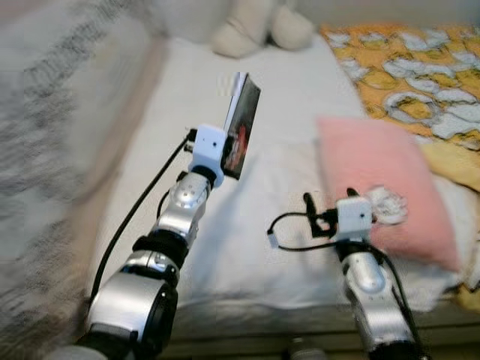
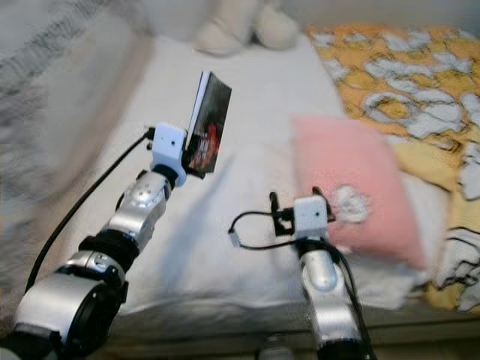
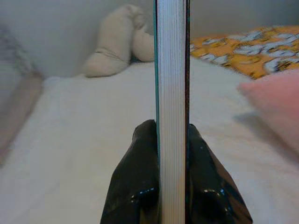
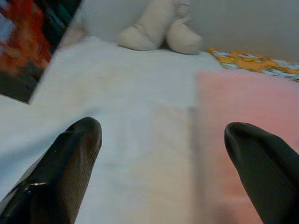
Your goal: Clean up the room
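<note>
My left gripper [image 1: 234, 156] is shut on a thin book [image 1: 242, 120] with a dark, red-marked cover, holding it upright above the white bed [image 1: 187, 217]. In the left wrist view both fingers [image 3: 140, 182] clamp the book's [image 3: 172, 70] page edge. My right gripper [image 1: 328, 199] hovers low over the bed's near part, open and holding nothing, just left of a pink pillow [image 1: 386, 184]. The right wrist view shows its two fingertips [image 4: 79, 149] spread wide, with the sheet and the pillow's [image 4: 247, 107] edge between them.
A cream plush toy [image 1: 259, 26] lies at the far end of the bed. An orange quilt with white shapes [image 1: 420, 67] covers the right side. A blurred grey patterned fabric [image 1: 52, 120] runs along the left. The bed's front edge is close below my arms.
</note>
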Controlling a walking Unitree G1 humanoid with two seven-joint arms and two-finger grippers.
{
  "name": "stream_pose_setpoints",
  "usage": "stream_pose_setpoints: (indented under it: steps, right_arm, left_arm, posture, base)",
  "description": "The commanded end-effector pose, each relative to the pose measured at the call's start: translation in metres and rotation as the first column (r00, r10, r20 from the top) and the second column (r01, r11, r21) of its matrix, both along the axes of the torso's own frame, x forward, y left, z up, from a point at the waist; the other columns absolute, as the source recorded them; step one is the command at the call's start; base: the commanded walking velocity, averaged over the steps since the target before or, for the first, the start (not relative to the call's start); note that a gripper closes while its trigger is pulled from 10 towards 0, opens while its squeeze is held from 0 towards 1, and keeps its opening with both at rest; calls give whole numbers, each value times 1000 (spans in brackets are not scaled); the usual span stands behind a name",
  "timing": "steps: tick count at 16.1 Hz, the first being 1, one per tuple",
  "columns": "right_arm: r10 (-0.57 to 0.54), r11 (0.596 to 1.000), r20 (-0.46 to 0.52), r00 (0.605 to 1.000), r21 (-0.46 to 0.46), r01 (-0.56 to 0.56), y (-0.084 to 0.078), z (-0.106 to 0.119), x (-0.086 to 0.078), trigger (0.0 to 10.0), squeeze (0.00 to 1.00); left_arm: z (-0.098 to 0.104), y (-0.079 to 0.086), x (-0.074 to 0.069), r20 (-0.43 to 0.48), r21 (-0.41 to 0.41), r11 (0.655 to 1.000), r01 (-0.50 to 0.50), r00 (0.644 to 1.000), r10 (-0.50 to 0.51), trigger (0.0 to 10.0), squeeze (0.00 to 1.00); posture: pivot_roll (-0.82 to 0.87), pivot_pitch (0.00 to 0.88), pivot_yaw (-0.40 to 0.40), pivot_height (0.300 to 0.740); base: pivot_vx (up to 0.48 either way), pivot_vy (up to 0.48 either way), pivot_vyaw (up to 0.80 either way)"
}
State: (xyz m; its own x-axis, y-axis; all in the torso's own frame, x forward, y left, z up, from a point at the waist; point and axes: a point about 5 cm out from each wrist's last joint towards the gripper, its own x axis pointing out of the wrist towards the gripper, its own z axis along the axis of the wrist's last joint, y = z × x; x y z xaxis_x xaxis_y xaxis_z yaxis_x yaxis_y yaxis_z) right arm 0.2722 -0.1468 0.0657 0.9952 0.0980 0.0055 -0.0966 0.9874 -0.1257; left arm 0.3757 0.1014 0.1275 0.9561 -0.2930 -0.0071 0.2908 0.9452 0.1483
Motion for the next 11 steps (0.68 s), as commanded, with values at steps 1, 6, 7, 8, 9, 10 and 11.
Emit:
stream_pose_setpoints:
  steps: [1, 6, 7, 8, 9, 10, 11]
  right_arm:
    - [5, 1000, 1, 1000, -8, -5, -2, 1, 0, 10000, 0]
    - [-3, 1000, -40, 999, -12, 3, -10, -7, -15, 10000, 0]
    - [-8, 1000, -48, 999, -20, 7, -13, -9, -23, 10000, 0]
    - [-9, 1000, -50, 999, -22, 8, -14, -9, -25, 10000, 0]
    - [-15, 999, -63, 998, -33, 13, -18, -10, -35, 10000, 0]
    - [-18, 999, -80, 997, -44, 15, -22, -11, -46, 10000, 0]
    - [-23, 998, -96, 995, -55, 18, -25, -11, -56, 10000, 0]
  left_arm:
    - [10, -6, 5, 6, -2, 1000, 30, 1000, -30, 10000, 0]
    - [-2, -3, 9, -213, -2, 990, 140, 967, -137, 10000, 0]
    - [-2, -7, 10, -248, -73, 987, 140, 957, -154, 10000, 0]
    - [-1, -7, 10, -255, -89, 987, 133, 955, -152, 10000, 0]
    - [-7, -8, 9, -297, -116, 987, 107, 945, -137, 10000, 0]
    - [-15, -8, 6, -351, -161, 984, 76, 928, -129, 10000, 0]
    - [-24, -10, 1, -421, -281, 959, 24, 895, -146, 10000, 0]
  posture:
    - [-323, 0, 93, 740]
    - [-333, 0, 61, 740]
    - [-353, 14, 51, 740]
    - [-358, 20, 49, 740]
    - [-387, 55, 40, 740]
    - [-405, 75, 36, 740]
    - [-423, 96, 30, 740]
  base:
    - [0, 0, 0]
    - [0, 0, 0]
    - [0, 0, 0]
    - [0, 0, 0]
    - [0, 0, 0]
    - [0, 0, 0]
    - [0, 0, 0]
